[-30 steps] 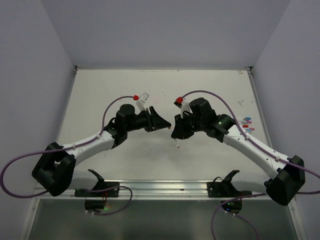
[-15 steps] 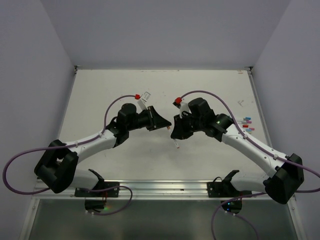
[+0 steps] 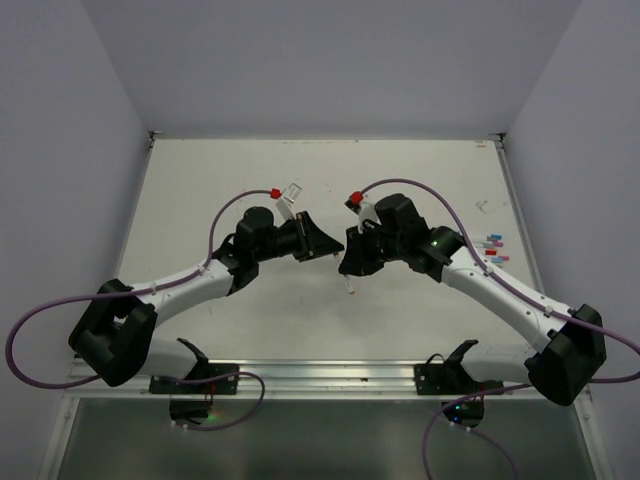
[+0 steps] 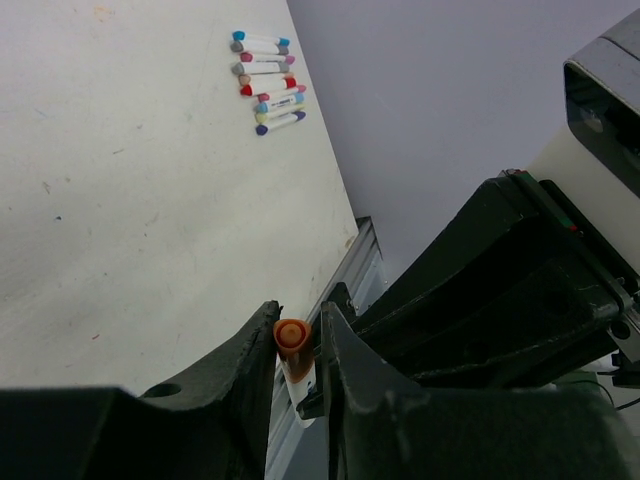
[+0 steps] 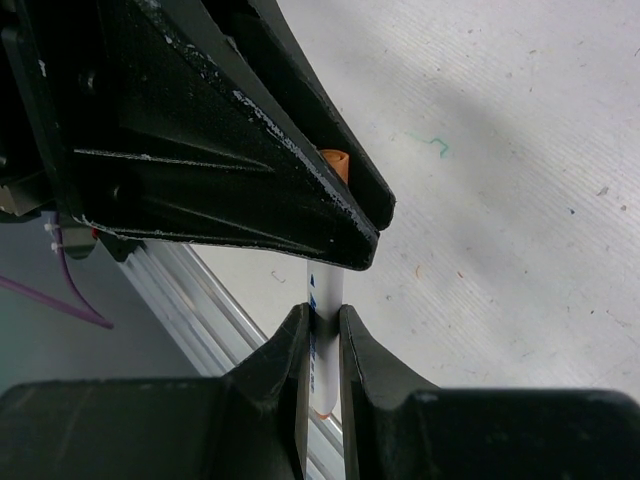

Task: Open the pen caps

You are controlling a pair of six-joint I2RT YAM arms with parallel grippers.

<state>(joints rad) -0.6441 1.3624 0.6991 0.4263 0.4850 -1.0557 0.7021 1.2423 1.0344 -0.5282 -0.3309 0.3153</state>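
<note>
A white pen [image 5: 328, 285] hangs in the air between the two arms above the middle of the table. My right gripper [image 5: 322, 312] is shut on its white body. The pen's orange pen cap [image 4: 291, 333] sits between the fingertips of my left gripper [image 4: 298, 318], whose jaws are still closing around it. In the top view the left gripper [image 3: 333, 245] and right gripper [image 3: 347, 262] meet tip to tip, and the pen's lower end [image 3: 350, 287] pokes out below them. From the right wrist, the orange cap [image 5: 336, 160] peeks out behind the left fingers [image 5: 250, 170].
A row of several capped pens [image 4: 265, 80] with coloured ends lies on the white table by its right edge [image 3: 492, 250]. An aluminium rail [image 3: 320, 375] runs along the near edge. Grey walls stand on three sides.
The left jaws have closed in around the orange cap. The right gripper and the pen have shifted slightly left toward the left gripper.
</note>
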